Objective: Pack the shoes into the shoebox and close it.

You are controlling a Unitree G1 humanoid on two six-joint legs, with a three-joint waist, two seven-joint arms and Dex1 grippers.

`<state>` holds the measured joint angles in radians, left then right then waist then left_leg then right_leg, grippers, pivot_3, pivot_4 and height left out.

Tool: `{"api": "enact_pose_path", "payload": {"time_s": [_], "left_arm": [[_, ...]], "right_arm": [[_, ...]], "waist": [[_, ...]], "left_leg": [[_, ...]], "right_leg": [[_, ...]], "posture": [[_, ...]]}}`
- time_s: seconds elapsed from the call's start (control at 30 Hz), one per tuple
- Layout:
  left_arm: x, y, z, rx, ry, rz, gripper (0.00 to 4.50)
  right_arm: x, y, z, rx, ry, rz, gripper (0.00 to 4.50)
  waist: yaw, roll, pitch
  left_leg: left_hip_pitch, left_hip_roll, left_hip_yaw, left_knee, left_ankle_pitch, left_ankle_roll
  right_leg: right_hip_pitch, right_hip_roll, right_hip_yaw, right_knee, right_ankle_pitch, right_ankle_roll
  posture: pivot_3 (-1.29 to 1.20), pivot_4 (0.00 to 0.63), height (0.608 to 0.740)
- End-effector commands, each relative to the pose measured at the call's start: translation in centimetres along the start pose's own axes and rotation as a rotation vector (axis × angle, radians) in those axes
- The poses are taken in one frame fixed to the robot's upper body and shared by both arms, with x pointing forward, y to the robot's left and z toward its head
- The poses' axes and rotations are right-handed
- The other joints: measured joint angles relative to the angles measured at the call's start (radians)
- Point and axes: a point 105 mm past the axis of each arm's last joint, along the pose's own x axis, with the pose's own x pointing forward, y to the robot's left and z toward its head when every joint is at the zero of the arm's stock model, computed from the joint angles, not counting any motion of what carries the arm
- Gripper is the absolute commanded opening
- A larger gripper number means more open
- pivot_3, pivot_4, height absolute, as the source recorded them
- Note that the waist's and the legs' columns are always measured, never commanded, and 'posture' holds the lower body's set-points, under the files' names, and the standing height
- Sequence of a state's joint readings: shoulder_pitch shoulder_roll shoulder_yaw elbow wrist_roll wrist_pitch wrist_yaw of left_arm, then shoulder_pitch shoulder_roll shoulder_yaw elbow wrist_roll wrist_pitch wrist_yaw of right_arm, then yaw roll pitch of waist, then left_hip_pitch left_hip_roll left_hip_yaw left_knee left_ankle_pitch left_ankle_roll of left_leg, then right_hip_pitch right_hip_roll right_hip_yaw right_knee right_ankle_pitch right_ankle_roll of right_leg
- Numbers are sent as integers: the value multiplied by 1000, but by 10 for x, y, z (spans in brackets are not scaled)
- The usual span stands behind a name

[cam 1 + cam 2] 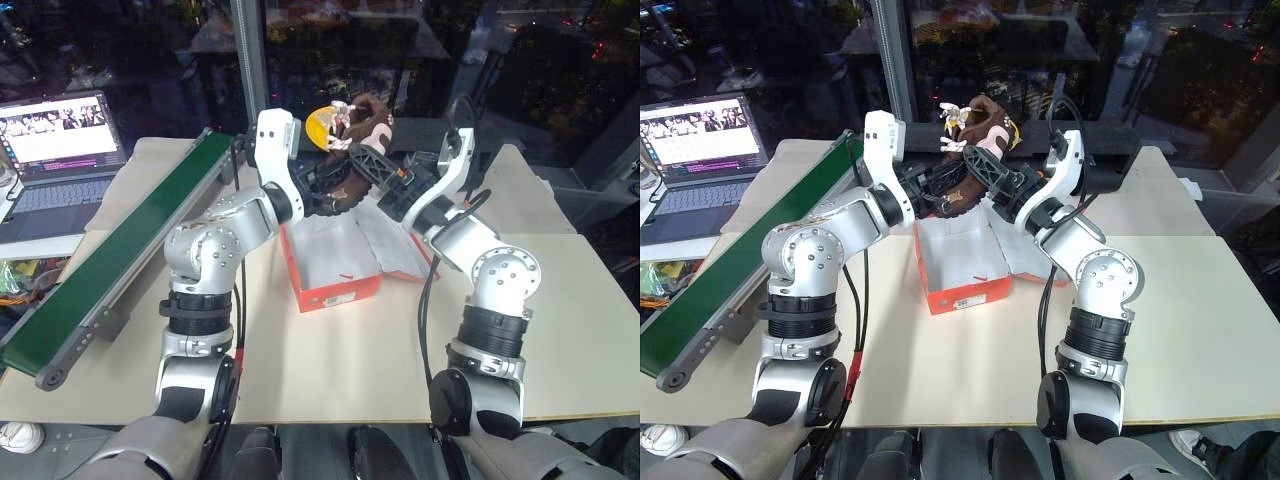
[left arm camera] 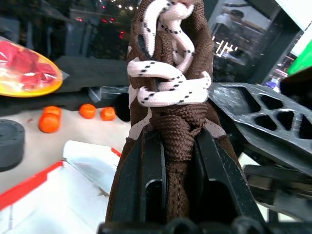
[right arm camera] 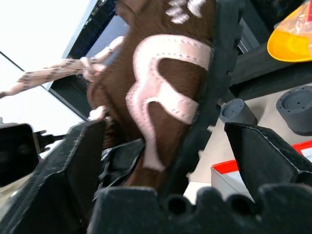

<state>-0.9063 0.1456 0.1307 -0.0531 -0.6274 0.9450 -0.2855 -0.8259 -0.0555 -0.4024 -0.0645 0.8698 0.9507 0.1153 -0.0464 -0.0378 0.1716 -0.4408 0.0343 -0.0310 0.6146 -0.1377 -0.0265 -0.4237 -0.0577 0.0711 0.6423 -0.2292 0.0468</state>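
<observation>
Your left end effector (image 2: 178, 195) is clamped on a brown shoe (image 1: 362, 120) by its laced top, holding it in the air above the far end of the shoebox (image 1: 335, 262). Your right end effector (image 3: 165, 146) has its fingers spread wide on either side of the same shoe, not squeezing it. The shoebox lies open on the worktop (image 1: 330, 370) between your arms, white inside. A green conveyor (image 1: 120, 250) runs along the left.
</observation>
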Motion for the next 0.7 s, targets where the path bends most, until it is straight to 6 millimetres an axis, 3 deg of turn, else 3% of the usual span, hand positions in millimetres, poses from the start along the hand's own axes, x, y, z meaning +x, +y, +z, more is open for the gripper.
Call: {"api": "enact_pose_path", "payload": {"time_s": [0.03,0.1,0.3,0.33,0.4,0.53,0.63,0.7], "left_arm": [[1,-21,17,41,-54,-64,429],[1,-20,17,42,-53,-59,429],[-2,-16,14,34,-39,-43,429],[-3,-15,14,26,-41,-35,1189],[-5,-13,17,8,-50,-35,1806],[-9,-7,25,13,-73,-11,3190],[-18,15,39,62,-100,91,4262],[-34,43,47,146,-96,196,4500]], "right_arm": [[4,10,9,-6,-52,43,3473],[6,11,12,6,-77,42,2685],[7,13,22,6,-128,47,874],[7,13,23,1,-134,47,656],[7,14,25,-4,-145,46,426],[7,12,29,-28,-155,29,403],[7,10,31,-77,-142,5,390],[9,4,27,-179,-71,-42,388]], "waist": [[0,0,0],[0,0,0],[1,0,0],[1,0,0],[1,0,0],[2,0,0],[-2,0,0],[-4,0,0]], "left_leg": [[0,0,0,0,0,0],[0,0,0,0,0,0],[0,0,0,0,0,0],[0,0,0,0,0,0],[0,0,0,0,0,0],[0,0,0,0,0,0],[0,0,0,0,0,0],[0,0,0,0,0,0]], "right_leg": [[0,0,0,0,0,0],[0,0,0,0,0,0],[0,0,0,0,0,0],[0,0,0,0,0,0],[0,0,0,0,0,0],[0,0,0,-1,0,0],[0,0,0,0,0,0],[0,0,0,0,0,0]], "posture": [[0,150,740],[0,150,740],[0,150,740],[0,150,740],[0,150,740],[0,150,740],[0,150,740],[0,150,740]]}}
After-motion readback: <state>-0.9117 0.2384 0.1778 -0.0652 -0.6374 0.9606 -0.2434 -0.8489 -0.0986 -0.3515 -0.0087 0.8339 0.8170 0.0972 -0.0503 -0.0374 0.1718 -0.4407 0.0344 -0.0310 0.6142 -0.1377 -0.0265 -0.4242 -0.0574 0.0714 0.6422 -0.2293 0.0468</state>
